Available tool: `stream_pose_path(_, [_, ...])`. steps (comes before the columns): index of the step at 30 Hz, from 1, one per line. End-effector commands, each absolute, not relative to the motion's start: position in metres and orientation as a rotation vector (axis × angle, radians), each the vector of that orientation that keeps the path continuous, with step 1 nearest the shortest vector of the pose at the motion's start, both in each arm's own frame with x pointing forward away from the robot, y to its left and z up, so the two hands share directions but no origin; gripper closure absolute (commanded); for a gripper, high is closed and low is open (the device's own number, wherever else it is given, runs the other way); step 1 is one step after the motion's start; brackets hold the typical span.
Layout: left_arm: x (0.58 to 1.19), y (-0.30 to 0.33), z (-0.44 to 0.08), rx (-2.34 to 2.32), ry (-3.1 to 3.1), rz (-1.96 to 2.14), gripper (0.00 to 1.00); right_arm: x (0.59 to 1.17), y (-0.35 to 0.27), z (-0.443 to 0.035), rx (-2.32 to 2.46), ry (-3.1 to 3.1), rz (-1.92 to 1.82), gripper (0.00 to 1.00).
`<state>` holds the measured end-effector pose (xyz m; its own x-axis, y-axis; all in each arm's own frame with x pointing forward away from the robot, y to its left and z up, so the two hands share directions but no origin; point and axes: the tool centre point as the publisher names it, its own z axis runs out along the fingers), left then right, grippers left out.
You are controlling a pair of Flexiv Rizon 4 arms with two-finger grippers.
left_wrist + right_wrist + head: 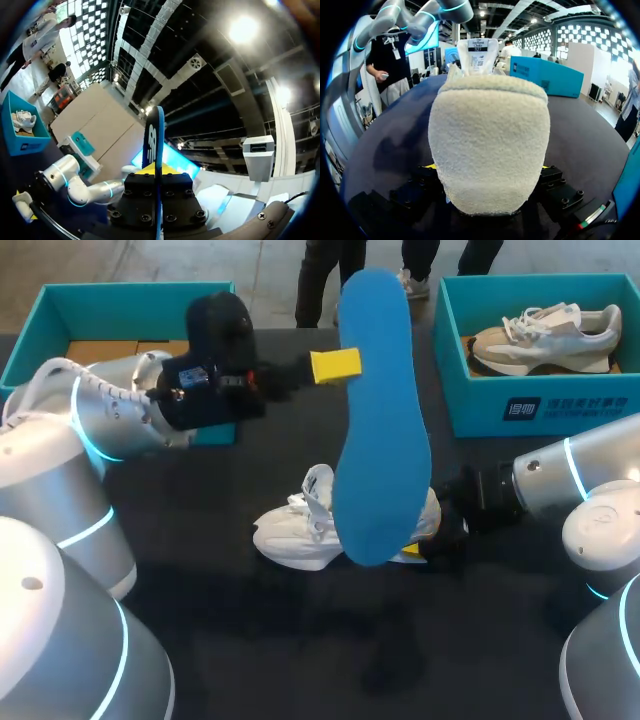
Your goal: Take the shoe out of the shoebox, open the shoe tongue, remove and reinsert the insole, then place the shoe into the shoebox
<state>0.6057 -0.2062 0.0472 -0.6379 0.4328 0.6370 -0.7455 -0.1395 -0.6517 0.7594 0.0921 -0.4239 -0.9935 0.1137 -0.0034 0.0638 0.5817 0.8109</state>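
My left gripper (335, 365) is raised over the table's middle, shut on the upper edge of a large blue insole (380, 430) that hangs down in front of the shoe. Seen from the left wrist, the insole (155, 140) stands edge-on, clamped in that gripper (156, 172). A white shoe (295, 530) lies on the dark table (200, 630), toe to the left. At its heel, my right gripper (428, 540) is closed on both sides. In the right wrist view the fuzzy heel (490, 130) fills the space between the fingers of that gripper (487, 167).
A teal shoebox (530, 400) at the back right holds a second pale shoe (545, 340). Another teal box (60, 310) stands at the back left, behind my left arm. Bare table lies in front of the shoe.
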Motion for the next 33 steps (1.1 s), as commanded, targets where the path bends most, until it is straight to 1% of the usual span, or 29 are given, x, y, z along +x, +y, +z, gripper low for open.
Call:
stream_pose_path(1, [0.598, -0.210, 0.053, 0.435, -1.307, 1.867, 1.00, 0.760, 0.095, -0.425, 0.157, 2.748, 1.394, 1.00])
stream_pose_path(16, [0.593, -0.220, 0.076, 0.396, -1.355, 1.801, 1.00, 0.760, 0.095, -0.425, 0.157, 2.748, 1.394, 1.00])
stream_pose_path(33, [0.595, -0.222, 0.077, 0.384, -1.359, 1.803, 1.00, 0.760, 0.095, -0.425, 0.157, 2.748, 1.394, 1.00])
